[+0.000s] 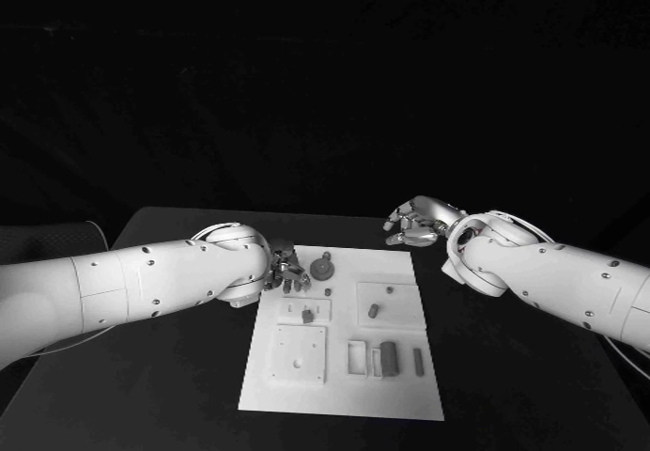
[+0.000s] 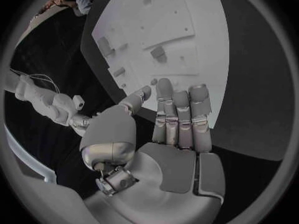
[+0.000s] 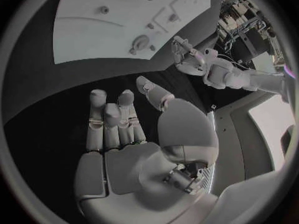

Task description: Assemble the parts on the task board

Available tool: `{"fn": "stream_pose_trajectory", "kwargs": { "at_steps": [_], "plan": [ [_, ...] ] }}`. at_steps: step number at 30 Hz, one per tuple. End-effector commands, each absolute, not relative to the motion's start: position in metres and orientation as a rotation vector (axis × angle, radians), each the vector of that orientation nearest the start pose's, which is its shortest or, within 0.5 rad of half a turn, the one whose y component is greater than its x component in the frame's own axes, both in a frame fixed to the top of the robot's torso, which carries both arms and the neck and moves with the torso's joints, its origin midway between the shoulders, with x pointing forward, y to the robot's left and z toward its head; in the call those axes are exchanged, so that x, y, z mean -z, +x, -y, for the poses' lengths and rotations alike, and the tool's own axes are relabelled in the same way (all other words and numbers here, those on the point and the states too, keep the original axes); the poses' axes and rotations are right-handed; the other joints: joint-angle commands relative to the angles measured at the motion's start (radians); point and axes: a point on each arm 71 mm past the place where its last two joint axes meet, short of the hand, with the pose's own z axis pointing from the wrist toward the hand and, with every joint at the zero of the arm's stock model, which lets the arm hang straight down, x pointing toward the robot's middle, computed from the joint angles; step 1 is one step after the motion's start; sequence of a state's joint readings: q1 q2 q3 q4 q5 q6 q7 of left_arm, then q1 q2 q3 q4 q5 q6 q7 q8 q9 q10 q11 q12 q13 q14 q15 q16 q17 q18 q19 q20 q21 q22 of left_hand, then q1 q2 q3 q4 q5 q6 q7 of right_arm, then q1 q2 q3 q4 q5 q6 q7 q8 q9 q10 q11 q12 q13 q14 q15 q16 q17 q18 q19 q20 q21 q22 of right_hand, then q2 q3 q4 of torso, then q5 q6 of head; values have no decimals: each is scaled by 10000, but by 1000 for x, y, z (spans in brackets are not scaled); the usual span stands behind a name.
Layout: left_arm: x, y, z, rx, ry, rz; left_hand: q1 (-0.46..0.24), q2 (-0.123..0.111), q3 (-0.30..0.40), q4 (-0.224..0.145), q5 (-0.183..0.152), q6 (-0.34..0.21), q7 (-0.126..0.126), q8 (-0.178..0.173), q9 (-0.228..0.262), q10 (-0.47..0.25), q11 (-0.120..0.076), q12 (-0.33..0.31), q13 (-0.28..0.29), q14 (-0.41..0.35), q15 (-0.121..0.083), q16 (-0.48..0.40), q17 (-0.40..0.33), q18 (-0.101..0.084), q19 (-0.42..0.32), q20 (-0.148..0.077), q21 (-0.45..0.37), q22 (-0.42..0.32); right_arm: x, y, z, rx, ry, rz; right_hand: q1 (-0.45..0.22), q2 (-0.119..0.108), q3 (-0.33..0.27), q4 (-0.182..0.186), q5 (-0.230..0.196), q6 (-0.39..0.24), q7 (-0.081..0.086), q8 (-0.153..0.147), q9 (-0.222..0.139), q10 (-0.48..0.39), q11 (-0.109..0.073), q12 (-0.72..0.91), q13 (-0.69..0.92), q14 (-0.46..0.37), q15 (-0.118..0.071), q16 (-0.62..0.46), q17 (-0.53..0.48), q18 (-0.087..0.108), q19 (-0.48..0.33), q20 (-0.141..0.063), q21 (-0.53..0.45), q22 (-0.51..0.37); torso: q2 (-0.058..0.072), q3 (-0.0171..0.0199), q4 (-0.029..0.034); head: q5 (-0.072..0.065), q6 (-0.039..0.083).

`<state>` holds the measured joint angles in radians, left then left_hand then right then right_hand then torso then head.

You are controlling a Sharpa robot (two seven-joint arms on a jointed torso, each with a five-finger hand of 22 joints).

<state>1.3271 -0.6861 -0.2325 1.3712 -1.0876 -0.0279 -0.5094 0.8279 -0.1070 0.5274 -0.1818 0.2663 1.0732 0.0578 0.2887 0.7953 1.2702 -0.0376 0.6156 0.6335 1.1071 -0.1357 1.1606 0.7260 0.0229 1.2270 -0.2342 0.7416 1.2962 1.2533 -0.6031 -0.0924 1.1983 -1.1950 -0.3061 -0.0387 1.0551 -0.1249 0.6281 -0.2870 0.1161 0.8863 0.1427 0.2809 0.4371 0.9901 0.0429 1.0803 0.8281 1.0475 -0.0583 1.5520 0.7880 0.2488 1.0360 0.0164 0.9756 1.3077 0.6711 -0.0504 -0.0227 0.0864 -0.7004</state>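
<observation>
Left robot hand [image 1: 281, 268] empty with fingers straight and apart, hovering at the far left corner of the white board [image 1: 346, 395], small parts [image 1: 389, 358] lying beyond its fingertips on the board, right robot hand [image 1: 420, 224] loosely spread and empty, over the black worktop [image 1: 177, 376] just off the board's far right corner

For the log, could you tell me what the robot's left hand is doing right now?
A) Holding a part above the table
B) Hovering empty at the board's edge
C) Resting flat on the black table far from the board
B: the left hand holds nothing, its fingers extended over the edge of the task board.
</observation>
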Motion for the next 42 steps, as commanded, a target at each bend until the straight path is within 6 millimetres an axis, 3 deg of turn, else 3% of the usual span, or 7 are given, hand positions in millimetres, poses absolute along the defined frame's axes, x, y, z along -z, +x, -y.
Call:
{"fn": "stream_pose_trajectory", "kwargs": {
  "at_steps": [1, 7, 14, 20, 24, 33, 42],
  "plan": [
    [221, 508, -197, 3744, -2310, -21511, 122, -59, 78, -59, -25, -600, 284, -358, -198, -202, 154, -143, -95, -185, 103, -158, -124, 597, -200, 81, -193, -80, 195, 539, 159, -7656, -947, -17061, 158, 9, -25, -44, 30, -159, 145, -30, -10, -47, 18, 56, -9, -7, -21, -22, 0, 130, -42, -62, -56, 46, -20, -7, -2, 36, 80],
    [215, 508, -207, 4087, -2772, -21742, 535, -20, 225, -268, 37, -1065, 627, -703, -446, -826, 517, -708, -527, -779, 523, -744, -527, 575, -777, 496, -900, -423, 199, 532, 140, -8089, -1841, -17061, 434, 111, -2, -58, 127, -136, 140, -5, 3, -46, 16, 74, -3, -9, -21, -9, 7, 130, -55, -72, -43, 67, -37, -31, 10, 25, 152],
    [213, 506, -219, 4933, -3748, -21629, 992, 146, 234, -466, 6, -1163, 779, -763, -641, -1297, 734, -1246, -1025, -1253, 898, -1266, -919, 596, -1176, 871, -1620, -792, 211, 522, 114, -8496, -2907, -17251, 621, 240, -16, -60, 169, -59, 119, 49, 29, -49, -2, 84, -2, -16, -33, -2, 12, 130, -78, -64, -33, 88, -28, -70, 13, 59, 197],
    [209, 509, -234, 6271, -5172, -20649, 1412, 243, 303, -686, -437, -1250, 771, -767, -786, -1787, 1061, -1928, -1580, -1692, 1352, -2029, -1383, 644, -1631, 1319, -2469, -1288, 225, 514, 90, -8838, -3794, -17398, 747, 324, -19, -67, 210, -35, 97, 69, 39, -62, -22, 81, -5, -36, -50, -4, 15, 130, -118, -54, -35, 103, -18, -58, 23, 82, 216],
    [204, 512, -246, 6770, -5839, -19781, 1779, 266, 359, -830, -465, -1212, 837, -725, -861, -1887, 1180, -2179, -1870, -1859, 1567, -2483, -1621, 677, -1810, 1540, -2928, -1573, 236, 507, 76, -8969, -4298, -17576, 832, 336, -23, -72, 238, -67, 93, 54, 32, -74, -27, 77, -7, -50, -56, -4, 18, 130, -144, -48, -35, 113, -19, -44, 33, 90, 195],
    [201, 514, -261, 7120, -6305, -19104, 2165, 284, 348, -1018, -446, -1197, 833, -696, -941, -1842, 1199, -2267, -2062, -1821, 1664, -2756, -1733, 724, -1784, 1652, -3205, -1750, 246, 498, 57, -8917, -5381, -17736, 1077, 315, -40, -77, 276, -274, 15, -45, -12, -85, -94, 76, -8, -72, -109, 8, 30, 130, -179, -41, -20, 135, -16, -45, 2, 118, 205],
    [200, 516, -261, 7391, -6551, -18799, 2245, 240, 318, -1039, -450, -1192, 838, -689, -963, -1806, 1191, -2272, -2100, -1816, 1679, -2810, -1747, 728, -1779, 1669, -3260, -1777, 272, 489, 46, -8867, -6096, -17816, 1246, 227, -116, -75, 270, -584, -150, -159, -67, -124, -242, 35, -24, -130, -241, -8, 34, 130, -209, -20, -10, 141, -12, -48, 52, 204, 270]
  ]
}}
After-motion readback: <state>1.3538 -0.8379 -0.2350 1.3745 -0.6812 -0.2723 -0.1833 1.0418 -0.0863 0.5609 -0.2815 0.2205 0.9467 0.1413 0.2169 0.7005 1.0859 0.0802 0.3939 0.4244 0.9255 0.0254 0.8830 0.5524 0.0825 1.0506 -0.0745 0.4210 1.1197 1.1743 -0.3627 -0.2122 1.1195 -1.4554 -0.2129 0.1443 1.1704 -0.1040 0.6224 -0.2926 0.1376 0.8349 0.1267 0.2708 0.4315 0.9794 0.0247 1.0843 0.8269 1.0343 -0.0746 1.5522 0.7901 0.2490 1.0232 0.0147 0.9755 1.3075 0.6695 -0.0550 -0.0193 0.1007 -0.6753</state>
